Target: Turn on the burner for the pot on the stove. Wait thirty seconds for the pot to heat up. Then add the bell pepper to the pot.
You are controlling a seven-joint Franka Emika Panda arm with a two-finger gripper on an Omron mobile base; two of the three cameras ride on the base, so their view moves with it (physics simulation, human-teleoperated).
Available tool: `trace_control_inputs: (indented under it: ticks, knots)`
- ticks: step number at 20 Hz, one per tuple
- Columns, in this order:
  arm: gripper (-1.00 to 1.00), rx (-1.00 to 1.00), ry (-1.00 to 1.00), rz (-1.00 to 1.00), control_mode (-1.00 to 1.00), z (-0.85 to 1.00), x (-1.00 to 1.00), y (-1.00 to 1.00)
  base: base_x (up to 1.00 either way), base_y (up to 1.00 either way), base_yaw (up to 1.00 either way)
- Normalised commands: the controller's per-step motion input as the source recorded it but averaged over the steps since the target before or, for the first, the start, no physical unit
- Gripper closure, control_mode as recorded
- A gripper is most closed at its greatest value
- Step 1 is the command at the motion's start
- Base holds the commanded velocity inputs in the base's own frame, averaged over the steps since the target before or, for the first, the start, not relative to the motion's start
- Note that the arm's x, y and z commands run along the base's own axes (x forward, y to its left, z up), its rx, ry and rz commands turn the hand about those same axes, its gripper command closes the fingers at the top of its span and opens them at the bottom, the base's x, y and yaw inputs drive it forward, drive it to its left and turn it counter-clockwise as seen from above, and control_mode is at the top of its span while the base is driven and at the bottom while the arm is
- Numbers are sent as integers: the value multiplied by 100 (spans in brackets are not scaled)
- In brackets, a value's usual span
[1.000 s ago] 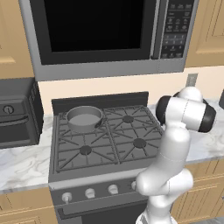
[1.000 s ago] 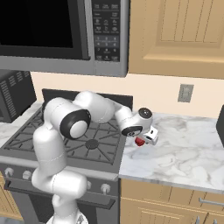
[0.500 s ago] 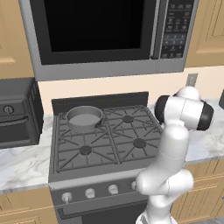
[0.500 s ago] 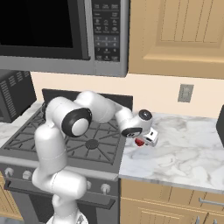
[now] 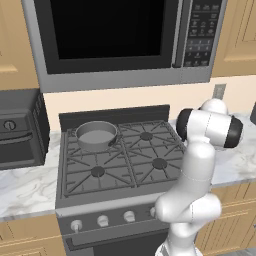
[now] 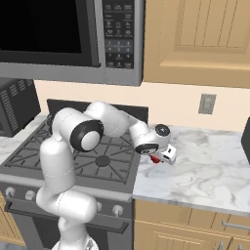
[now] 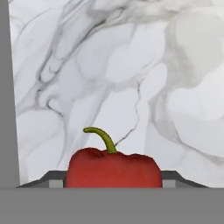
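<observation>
A simulated kitchen. A dark grey stove [image 5: 117,167] with four burners and black grates stands between stretches of white marble tabletop [image 6: 205,168]. A small round grey pot [image 5: 96,135] sits on the back left burner, its short dark handle pointing right. Pale round knobs [image 5: 102,220] line the stove's front. Above hangs a microwave [image 5: 125,37], with pale wooden cabinets [image 6: 197,39] beside it, and a dark toaster oven [image 5: 20,130] rests on the tabletop to the left of the stove. A wall outlet [image 6: 207,103] is set in the cream wall over the right tabletop.

The white arm bends across the stove's right edge and reaches down to the tabletop just right of it. There, in the right base view, the hand [image 6: 157,159] hangs low over the marble with a small red shape, the bell pepper [image 6: 155,159], at its tips.

In the hand view the bell pepper [image 7: 113,169] is red with a curved green stem, and lies on the marble tabletop [image 7: 131,65] (a dark finger tip [image 7: 177,178] shows at each of its sides). The tips sit close against the pepper; whether they are clenched on it cannot be told. The pepper is well apart from the pot.
</observation>
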Motion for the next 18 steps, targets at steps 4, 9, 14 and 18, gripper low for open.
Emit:
trace_control_inputs:
  ticks: [4,9,14,18]
  knots:
    - [100,0,-9,0,-100,9,0,0,0,0,0]
    - [100,7,-33,0,-100,55,-5,0,0,0,0]
    - [100,5,-47,0,-100,70,-16,0,0,0,0]
    - [100,1,-35,0,-100,48,-8,0,0,0,0]
